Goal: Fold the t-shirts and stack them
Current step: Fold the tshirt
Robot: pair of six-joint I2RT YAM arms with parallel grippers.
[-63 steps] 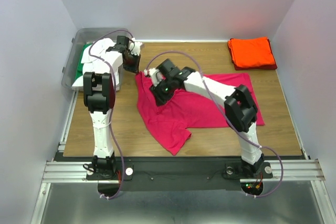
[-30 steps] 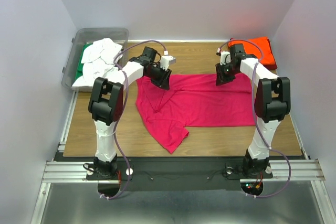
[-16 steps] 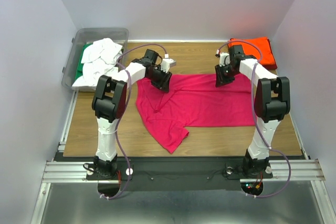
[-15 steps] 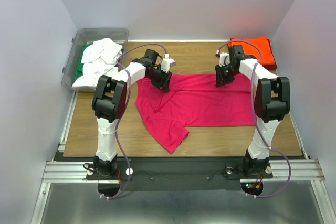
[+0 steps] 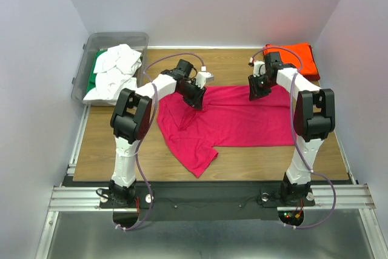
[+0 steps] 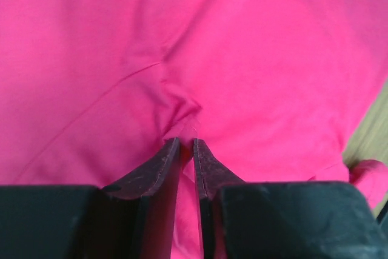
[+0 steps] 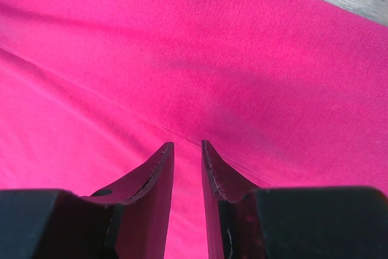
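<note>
Your pink tee (image 5: 242, 119) lay spread across the middle of the table (image 5: 242, 156), rumpled on its left, with one sleeve trailing toward you. Your left gripper (image 6: 187, 142) hung over its far-left part, jaws pinched on a pucker of cloth. Your right gripper (image 7: 187, 145) sat low on the far edge, jaws narrow; you couldn't tell whether it held cloth.

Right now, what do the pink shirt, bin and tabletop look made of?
Pink shirt: soft matte knit, probably cotton jersey; it wrinkles and drapes flat. Bin: clear greyish plastic, with a see-through wall and a stiff rim. Tabletop: brown wood grain with a low sheen; could be wood or laminate, can't tell.
</note>
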